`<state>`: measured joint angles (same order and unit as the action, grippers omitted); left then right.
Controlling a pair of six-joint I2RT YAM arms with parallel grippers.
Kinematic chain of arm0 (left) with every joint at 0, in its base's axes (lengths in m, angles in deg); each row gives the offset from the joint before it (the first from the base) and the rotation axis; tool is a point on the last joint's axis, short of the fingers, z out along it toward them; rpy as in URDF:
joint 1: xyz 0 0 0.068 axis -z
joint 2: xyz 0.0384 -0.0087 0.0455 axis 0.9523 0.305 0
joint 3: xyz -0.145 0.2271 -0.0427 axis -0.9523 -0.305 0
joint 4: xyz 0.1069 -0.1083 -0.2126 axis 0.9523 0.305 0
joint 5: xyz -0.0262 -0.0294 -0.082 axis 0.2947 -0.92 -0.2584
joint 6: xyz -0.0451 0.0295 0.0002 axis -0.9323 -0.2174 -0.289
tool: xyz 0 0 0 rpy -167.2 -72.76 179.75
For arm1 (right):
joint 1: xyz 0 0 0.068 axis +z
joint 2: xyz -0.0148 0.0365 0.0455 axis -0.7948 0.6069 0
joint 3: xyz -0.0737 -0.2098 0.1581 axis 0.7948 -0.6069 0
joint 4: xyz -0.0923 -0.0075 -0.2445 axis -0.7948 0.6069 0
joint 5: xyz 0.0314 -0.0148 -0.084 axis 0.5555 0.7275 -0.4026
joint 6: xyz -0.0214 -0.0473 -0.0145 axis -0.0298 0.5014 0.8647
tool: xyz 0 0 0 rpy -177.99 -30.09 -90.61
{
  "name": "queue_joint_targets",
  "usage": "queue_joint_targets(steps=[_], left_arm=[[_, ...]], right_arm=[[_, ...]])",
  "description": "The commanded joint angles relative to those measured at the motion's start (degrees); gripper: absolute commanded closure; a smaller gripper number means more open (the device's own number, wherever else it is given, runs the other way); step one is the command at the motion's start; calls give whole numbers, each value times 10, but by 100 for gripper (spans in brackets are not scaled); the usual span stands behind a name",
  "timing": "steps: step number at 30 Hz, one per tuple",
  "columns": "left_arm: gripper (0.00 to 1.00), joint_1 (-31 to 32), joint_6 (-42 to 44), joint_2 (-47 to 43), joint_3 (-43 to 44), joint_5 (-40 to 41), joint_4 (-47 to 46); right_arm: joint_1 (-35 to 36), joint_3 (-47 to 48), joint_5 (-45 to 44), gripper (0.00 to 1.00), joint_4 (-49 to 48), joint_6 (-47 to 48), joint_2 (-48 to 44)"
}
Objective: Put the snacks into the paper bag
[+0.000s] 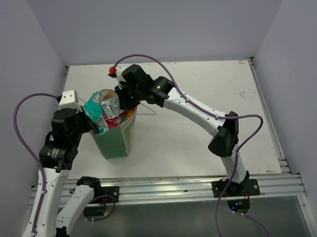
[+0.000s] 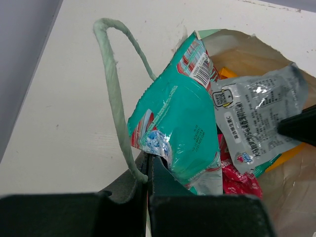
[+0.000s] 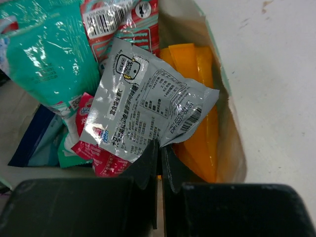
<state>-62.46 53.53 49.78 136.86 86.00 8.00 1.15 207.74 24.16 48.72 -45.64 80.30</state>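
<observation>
two arms meet over the paper bag (image 1: 117,142), which stands upright on the table (image 1: 210,89) close to its left edge and nearer the near edge than the far one. the left gripper (image 2: 148,167) is clenched at the bag's left rim, where the pale string handle (image 2: 111,84) runs down into its fingers, and it appears to steady the bag there. the right gripper (image 3: 159,152) is clamped on the lower edge of the silver-grey packet (image 3: 143,111), which lies on top of the heap in the bag's mouth. around it sit the teal packet (image 3: 44,54), a red packet (image 3: 101,160), a dark blue packet (image 3: 27,143) and an orange packet (image 3: 197,108) that stands against the bag's right wall.

the step in hand looks to be seating the silver-grey packet, and with the mouth this crowded the job seems close to done. it would go best pressed down into the gap beside the orange packet, with the jaws let go only once it sits below the rim. meanwhile the left arm should hold the wall firm so the bag does not tip.

room inside is tight, as the heap rises over the rim. outside, the table lies open toward its right and far edges, the easy way for the right arm to lift out.
</observation>
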Motion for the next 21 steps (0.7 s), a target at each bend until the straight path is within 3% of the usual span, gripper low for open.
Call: queue_joint_targets(steps=[1, 5, 6, 9, 14, 21], left_arm=[[100, 0, -3, -16, 2, -6, 4], [100, 0, -3, -21, 1, -5, 8], [100, 0, -2, -21, 2, -5, 9], [100, 0, -2, -22, 2, -5, 9], [100, 0, 0, -21, 1, -8, 6], [100, 0, 2, -22, -1, -12, 1]], right_arm=[[9, 45, 36, 100, -3, -16, 7], [11, 57, 27, 97, -3, -18, 4], [11, 60, 18, 73, 2, -19, 1], [11, 64, -14, 41, 14, -14, -21], [10, 85, -76, 39, 41, 0, -41], [4, 18, -120, 40, 53, -6, -61]])
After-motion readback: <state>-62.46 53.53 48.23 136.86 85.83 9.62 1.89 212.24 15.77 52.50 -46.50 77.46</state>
